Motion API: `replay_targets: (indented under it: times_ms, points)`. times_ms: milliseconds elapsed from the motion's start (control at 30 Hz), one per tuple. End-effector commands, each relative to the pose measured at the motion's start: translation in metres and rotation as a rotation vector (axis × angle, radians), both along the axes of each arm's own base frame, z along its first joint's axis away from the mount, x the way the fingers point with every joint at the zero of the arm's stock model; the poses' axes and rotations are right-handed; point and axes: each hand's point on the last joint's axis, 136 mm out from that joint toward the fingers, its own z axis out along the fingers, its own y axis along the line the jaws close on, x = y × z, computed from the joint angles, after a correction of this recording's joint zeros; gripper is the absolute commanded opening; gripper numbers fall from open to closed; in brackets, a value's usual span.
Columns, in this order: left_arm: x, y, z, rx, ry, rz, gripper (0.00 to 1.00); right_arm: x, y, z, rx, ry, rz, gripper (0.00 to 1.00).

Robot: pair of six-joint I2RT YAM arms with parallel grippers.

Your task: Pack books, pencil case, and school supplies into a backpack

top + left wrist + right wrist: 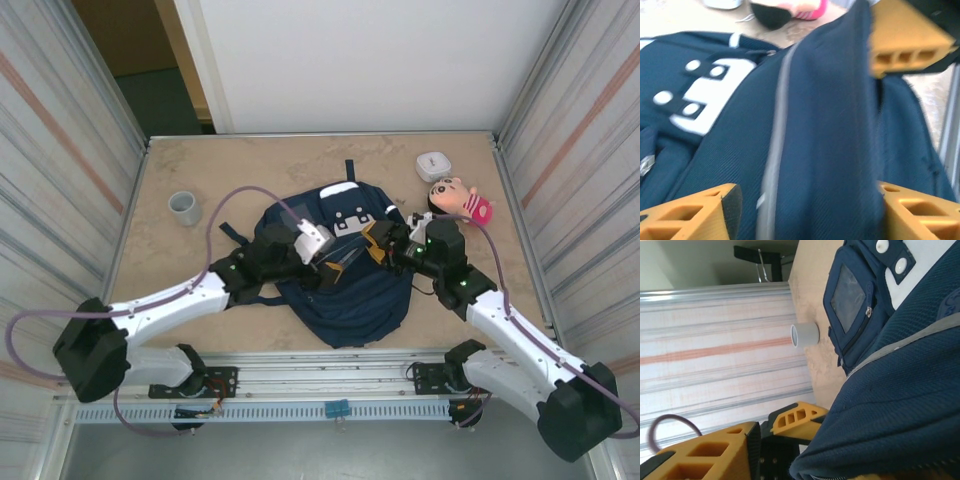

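The backpack [350, 300] lay flat in the middle of the tabletop [250, 170], its long axis running from the far handle toward the near edge and its bottom almost at that edge. Both arms reached over its upper middle, their tips close together. The left fingers [338, 262] stood wide apart, straddling a raised ridge of navy cloth that ran lengthwise away from them, with a thin pale stripe [772, 165] along its left slope. The cloth filled the gap, but nothing looked pinched. The right fingers [377, 241] hung just beyond, at the far end of the same ridge. Cloth was draped across their gap, and I could not tell whether they had hold of it. To my eye the coming move turned on that ridge: an arm lifting it would need to pull sideways, across the bag's length, to open a mouth. There was bare room on the left out to the grey cup [185, 207]. On the right, the doll [462, 198] and a small white case [434, 165] crowded the bag's far corner.
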Motion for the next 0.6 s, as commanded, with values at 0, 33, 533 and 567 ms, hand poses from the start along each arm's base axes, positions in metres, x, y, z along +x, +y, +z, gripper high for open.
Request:
replay_targets:
  times_ms: [0,33,533,567]
  points:
    - [0.007,0.029,0.006,-0.054,0.015,0.106,0.67,0.001,-0.008,0.003,-0.002,-0.018,0.005,0.42]
    - [0.008,0.037,0.002,-0.054,0.019,0.129,0.67,0.002,-0.01,0.003,-0.008,-0.018,0.003,0.41]
    - [-0.034,0.046,0.009,-0.251,-0.133,-0.077,0.8,0.0,-0.011,-0.01,-0.032,0.02,0.061,0.48]
    - [-0.036,0.047,0.01,-0.247,-0.149,-0.087,0.8,-0.001,-0.011,-0.01,-0.033,0.02,0.063,0.48]
